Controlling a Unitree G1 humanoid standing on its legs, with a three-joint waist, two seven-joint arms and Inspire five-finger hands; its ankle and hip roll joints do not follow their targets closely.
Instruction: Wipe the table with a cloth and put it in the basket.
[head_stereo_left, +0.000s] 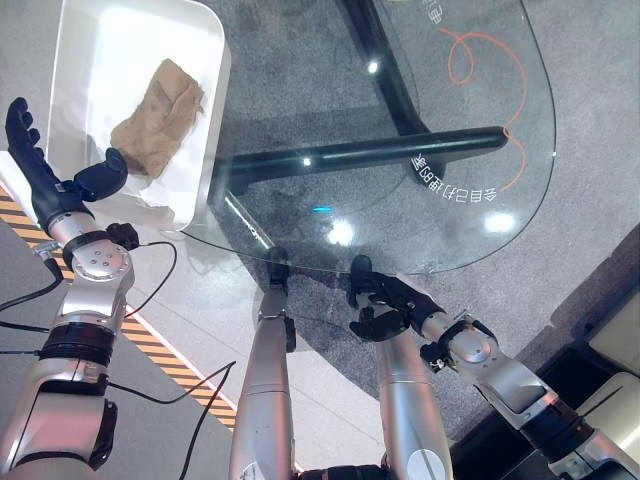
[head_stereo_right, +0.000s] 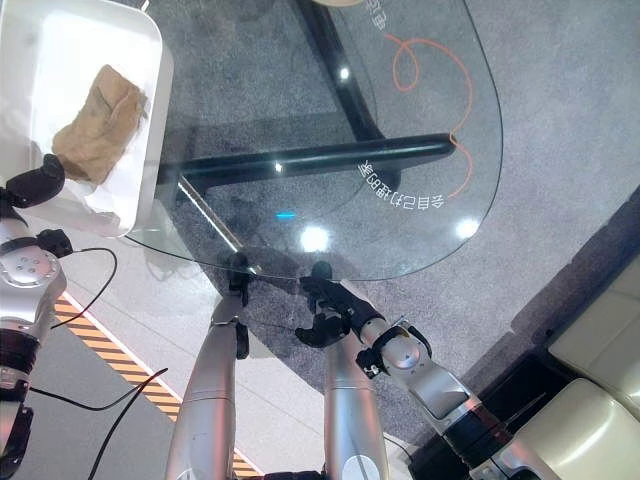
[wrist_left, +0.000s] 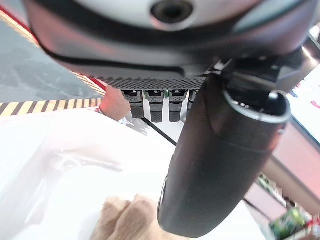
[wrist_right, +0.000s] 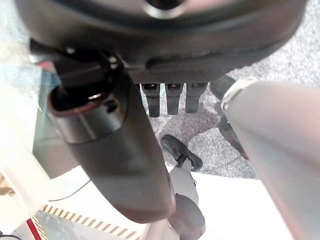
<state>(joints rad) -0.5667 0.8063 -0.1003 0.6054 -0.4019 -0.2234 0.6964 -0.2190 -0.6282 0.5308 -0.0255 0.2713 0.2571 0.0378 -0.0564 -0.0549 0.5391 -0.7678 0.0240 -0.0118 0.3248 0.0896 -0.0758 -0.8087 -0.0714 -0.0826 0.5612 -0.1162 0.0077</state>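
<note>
A crumpled brown cloth (head_stereo_left: 160, 115) lies inside the white basket (head_stereo_left: 90, 60) on the far left part of the glass table (head_stereo_left: 440, 215). My left hand (head_stereo_left: 45, 185) hovers at the basket's near left side with fingers straight and thumb spread, holding nothing. In the left wrist view its thumb (wrist_left: 220, 165) hangs over the cloth (wrist_left: 125, 220) and the basket's white floor (wrist_left: 60, 165). My right hand (head_stereo_left: 390, 300) is low by the table's near edge, fingers relaxed and empty; the right wrist view shows its thumb (wrist_right: 115, 150).
A dark table frame (head_stereo_left: 370, 150) runs under the glass. An orange scribble (head_stereo_left: 490, 60) marks the far right of the top. Yellow-black tape (head_stereo_left: 160, 350) crosses the floor at lower left. Beige furniture (head_stereo_right: 590, 400) stands at lower right.
</note>
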